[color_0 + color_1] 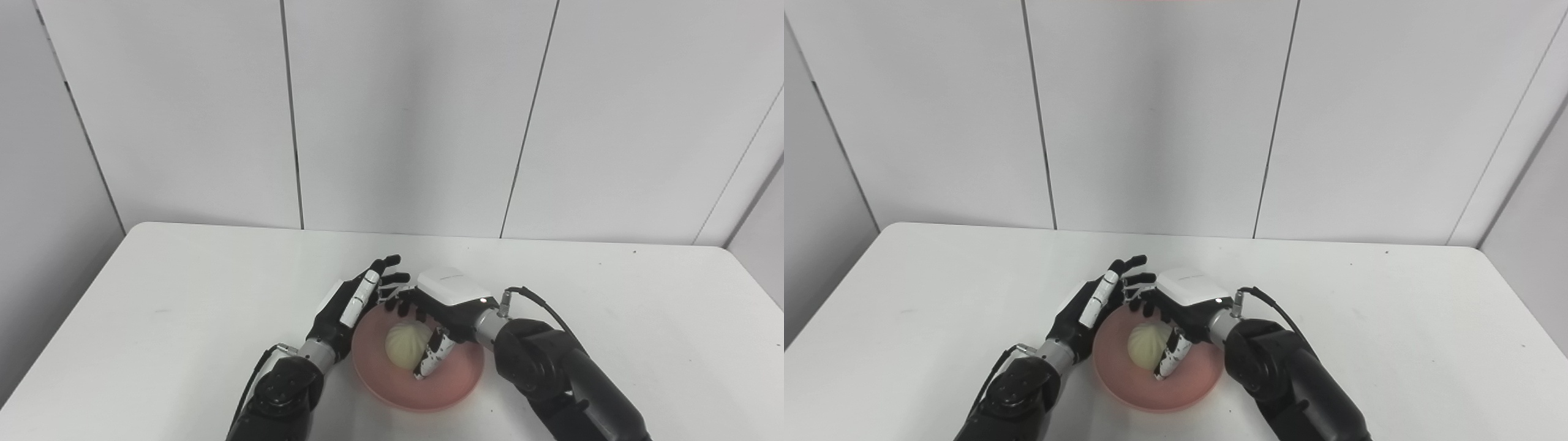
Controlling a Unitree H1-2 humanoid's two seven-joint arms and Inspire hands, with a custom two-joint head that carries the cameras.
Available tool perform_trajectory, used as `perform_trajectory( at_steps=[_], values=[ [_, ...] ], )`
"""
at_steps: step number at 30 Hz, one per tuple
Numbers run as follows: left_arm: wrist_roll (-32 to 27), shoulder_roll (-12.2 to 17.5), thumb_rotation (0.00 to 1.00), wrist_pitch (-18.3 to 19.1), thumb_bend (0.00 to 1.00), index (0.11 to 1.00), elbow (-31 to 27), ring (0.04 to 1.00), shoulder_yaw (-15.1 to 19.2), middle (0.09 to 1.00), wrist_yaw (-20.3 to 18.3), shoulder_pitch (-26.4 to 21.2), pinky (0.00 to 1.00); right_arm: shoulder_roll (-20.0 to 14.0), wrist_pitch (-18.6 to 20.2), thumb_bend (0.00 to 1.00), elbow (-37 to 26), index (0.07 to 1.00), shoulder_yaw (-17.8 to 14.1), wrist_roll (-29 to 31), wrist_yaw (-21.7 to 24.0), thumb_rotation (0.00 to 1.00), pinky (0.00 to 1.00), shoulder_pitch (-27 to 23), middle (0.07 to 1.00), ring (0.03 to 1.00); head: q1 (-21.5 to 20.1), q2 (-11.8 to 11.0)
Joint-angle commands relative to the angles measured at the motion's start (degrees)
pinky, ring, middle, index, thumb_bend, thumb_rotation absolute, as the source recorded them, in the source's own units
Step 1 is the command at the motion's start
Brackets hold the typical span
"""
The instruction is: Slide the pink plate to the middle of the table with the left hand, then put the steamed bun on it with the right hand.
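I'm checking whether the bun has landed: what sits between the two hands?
The steamed bun lies on the pink plate, between the left hand at the plate's left rim and the right hand over it, in both views.

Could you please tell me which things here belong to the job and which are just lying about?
Job: pink plate; steamed bun on it; left hand; right hand.
Lying about: nothing; only the table itself.

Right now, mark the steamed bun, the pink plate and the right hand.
steamed bun [401, 345], left eye view, on its pleated top.
pink plate [456, 386], left eye view, on a bare part near its front right rim.
right hand [1185, 291], right eye view, on its white back cover.
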Motion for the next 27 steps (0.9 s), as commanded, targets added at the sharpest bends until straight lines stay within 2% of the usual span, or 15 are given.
perform_trajectory(
  at_steps=[1, 5, 9, 11, 14, 17, 18, 20, 22, 25, 27],
  values=[
    [0.95, -0.32, 0.99, 1.81, 0.64, 0.851, 0.57, 0.73, -0.92, 0.785, -0.54, 0.09, 0.64, -0.67, 0.02, 0.99, -2.95, 0.79, 0.22, -0.87, 1.46, 0.34, 0.56, -1.29, 0.788, 0.724, 0.03, 0.14],
    [1.71, -0.13, 1.0, 1.14, 0.63, 0.842, 0.56, 0.725, -1.12, 0.776, -0.11, 0.19, 0.63, -1.87, 0.04, 1.0, -5.13, 0.797, 0.11, -1.11, 4.09, 0.46, 0.66, -1.21, 0.831, 0.803, -0.05, 0.3],
    [1.71, -0.06, 1.0, 1.14, 0.63, 0.833, 0.18, 0.738, -0.99, 0.773, 0.16, 0.41, 0.67, -3.09, 0.88, 1.0, -7.58, 0.814, -1.44, 0.59, 6.79, 0.56, 0.79, -0.56, 0.867, 0.858, -0.08, 0.35],
    [1.56, -0.27, 0.98, 1.51, 0.64, 0.82, -0.49, 0.747, -0.58, 0.769, 0.89, 0.76, 0.68, -3.73, 0.35, 1.0, -8.69, 0.829, -2.28, 1.12, 6.71, 0.61, 0.85, 0.16, 0.881, 0.879, -0.1, 0.32],
    [1.48, -0.49, 0.95, 0.58, 0.63, 0.792, -1.49, 0.753, 0.0, 0.759, 2.31, 1.42, 0.69, -3.1, -0.89, 1.0, -10.8, 0.812, -6.12, 3.88, 2.07, 0.64, 0.83, 3.15, 0.864, 0.862, -0.37, 0.44],
    [1.19, -0.69, 0.94, -0.76, 0.63, 0.788, -2.61, 0.767, 0.91, 0.76, 3.83, 2.16, 0.71, -1.92, -5.17, 1.0, -11.72, 0.803, -10.26, 6.3, -6.72, 0.67, 0.75, 7.08, 0.849, 0.832, -1.23, 0.36],
    [1.16, -0.79, 0.94, -1.19, 0.64, 0.79, -3.02, 0.773, 1.25, 0.766, 4.42, 2.41, 0.73, -1.24, -6.61, 0.98, -11.9, 0.805, -11.82, 7.19, -10.1, 0.71, 0.72, 8.46, 0.849, 0.825, -1.36, 0.37],
    [1.26, -0.83, 0.95, -2.18, 0.63, 0.797, -3.5, 0.793, 1.67, 0.785, 5.3, 2.76, 0.76, 0.69, -9.78, 0.85, -11.51, 0.803, -15.14, 9.04, -17.09, 0.8, 0.67, 10.91, 0.831, 0.794, -1.53, 0.39],
    [1.18, -0.91, 0.95, -2.51, 0.63, 0.802, -4.31, 0.804, 1.99, 0.797, 5.99, 3.19, 0.78, 2.72, -14.21, 0.78, -9.28, 0.785, -18.2, 11.16, -24.39, 0.85, 0.63, 12.56, 0.802, 0.757, -1.82, 0.52],
    [1.02, -1.04, 0.94, -2.81, 0.63, 0.811, -5.4, 0.819, 2.39, 0.814, 6.79, 3.85, 0.8, 4.66, -18.36, 0.74, -6.3, 0.78, -21.21, 13.97, -30.13, 0.92, 0.62, 13.83, 0.776, 0.724, -2.39, 0.54],
    [1.4, -1.17, 0.93, -3.61, 0.62, 0.815, -6.34, 0.823, 2.63, 0.82, 7.9, 4.37, 0.8, 6.53, -20.29, 0.75, -3.94, 0.78, -23.78, 18.22, -32.66, 0.93, 0.64, 14.45, 0.771, 0.726, -2.9, 0.58]
  ],
)
